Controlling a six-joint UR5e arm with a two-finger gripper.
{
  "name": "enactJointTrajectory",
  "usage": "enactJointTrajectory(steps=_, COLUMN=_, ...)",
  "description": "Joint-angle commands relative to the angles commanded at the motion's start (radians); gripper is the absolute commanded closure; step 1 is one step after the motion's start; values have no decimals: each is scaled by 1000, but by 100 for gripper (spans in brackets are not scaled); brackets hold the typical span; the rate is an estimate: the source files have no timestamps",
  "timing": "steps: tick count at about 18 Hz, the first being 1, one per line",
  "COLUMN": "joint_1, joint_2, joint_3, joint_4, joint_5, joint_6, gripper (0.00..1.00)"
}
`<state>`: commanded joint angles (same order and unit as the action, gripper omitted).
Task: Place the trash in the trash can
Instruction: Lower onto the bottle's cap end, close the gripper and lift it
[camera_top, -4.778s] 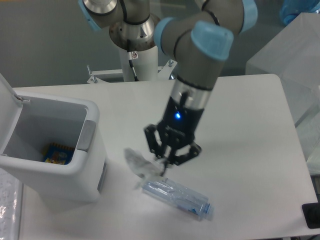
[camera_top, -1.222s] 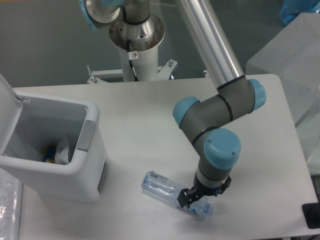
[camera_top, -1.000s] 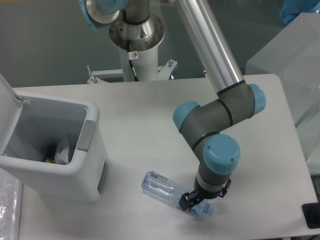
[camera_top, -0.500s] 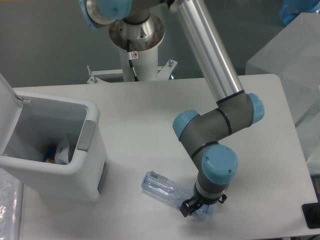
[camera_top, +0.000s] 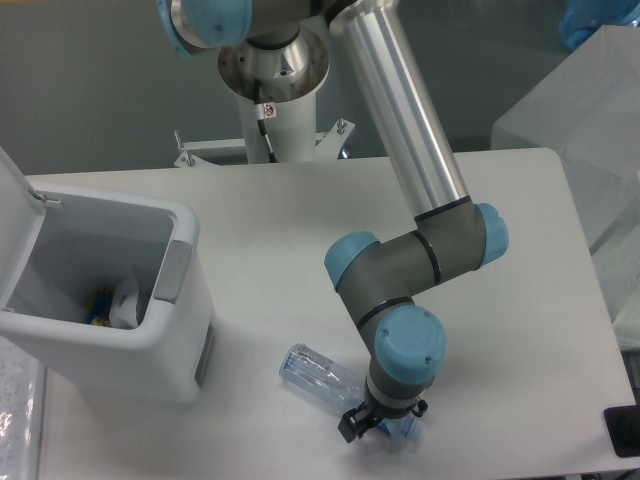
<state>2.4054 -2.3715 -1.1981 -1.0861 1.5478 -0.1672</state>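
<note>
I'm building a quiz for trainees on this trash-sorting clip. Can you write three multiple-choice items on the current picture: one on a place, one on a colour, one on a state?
1. Where does the crushed bottle lie?
A. On the table in front of the trash can
B. Inside the trash can
C. On the can's lid

2. What colour are the arm's joint caps?
A. Red
B. Light blue
C. Black

3. What state is the trash can in?
A. Lid shut
B. Tipped on its side
C. Lid open, with items inside

Answers:
1. A, since the bottle lies on the white table to the right of the can, with the gripper at its far end.
2. B, since the round caps are light blue on grey joints.
3. C, since the lid stands up and a white wad shows inside.
</note>
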Motion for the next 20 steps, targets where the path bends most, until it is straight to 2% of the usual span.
enactJointTrajectory(steps=4, joint_1=-15, joint_2=-21, joint_3=2, joint_4=5, joint_5=44, joint_6=11, gripper=1)
enactJointTrajectory(steps=6, joint_1=-20, joint_2=-29, joint_3=5, joint_4=8, joint_5=49, joint_6=15, gripper=22)
enactJointTrajectory(steps=10, joint_1=-22, joint_2=-57, joint_3=35, joint_4=48, joint_5=52, joint_6=-2, gripper=47)
enactJointTrajectory(steps=11, joint_1=-23, joint_2=-55, joint_3=35, joint_4=48, joint_5=52, joint_6=-2, gripper=50)
enactJointTrajectory(steps=16, joint_1=-23, joint_2=-46, joint_3=49, joint_4=51, joint_5=51, joint_6=-2, gripper=52)
enactJointTrajectory(steps=20, joint_1=-22, joint_2=7, joint_3=74, joint_4=54, joint_5=38, joint_6=12, gripper=52)
